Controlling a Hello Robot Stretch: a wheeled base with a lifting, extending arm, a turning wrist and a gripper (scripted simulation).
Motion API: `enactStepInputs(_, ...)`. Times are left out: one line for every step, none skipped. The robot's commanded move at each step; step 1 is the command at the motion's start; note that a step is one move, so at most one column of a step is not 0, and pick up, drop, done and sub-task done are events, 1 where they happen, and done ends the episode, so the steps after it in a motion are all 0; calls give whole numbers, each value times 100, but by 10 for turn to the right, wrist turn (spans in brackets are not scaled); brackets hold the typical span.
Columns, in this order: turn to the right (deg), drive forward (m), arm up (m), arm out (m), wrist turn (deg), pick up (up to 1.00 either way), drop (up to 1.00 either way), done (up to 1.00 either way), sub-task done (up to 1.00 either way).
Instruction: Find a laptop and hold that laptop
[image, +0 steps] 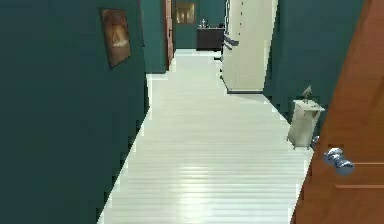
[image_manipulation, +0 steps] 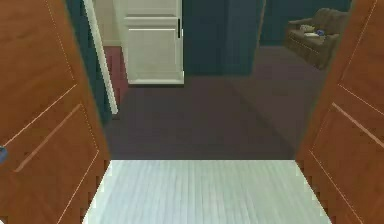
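At the forward view's right edge a wooden door (image: 352, 90) stands close, so turning could clip it; gripper state cannot be told.

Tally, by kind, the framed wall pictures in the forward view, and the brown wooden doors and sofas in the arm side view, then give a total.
Framed wall pictures: 2
Brown wooden doors: 2
Sofas: 1
Total: 5
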Motion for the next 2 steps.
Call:
enactStepInputs(450,0,0,0,0,0,0,0,0)
enactStepInputs(450,0,0,0,0,0,0,0,0)
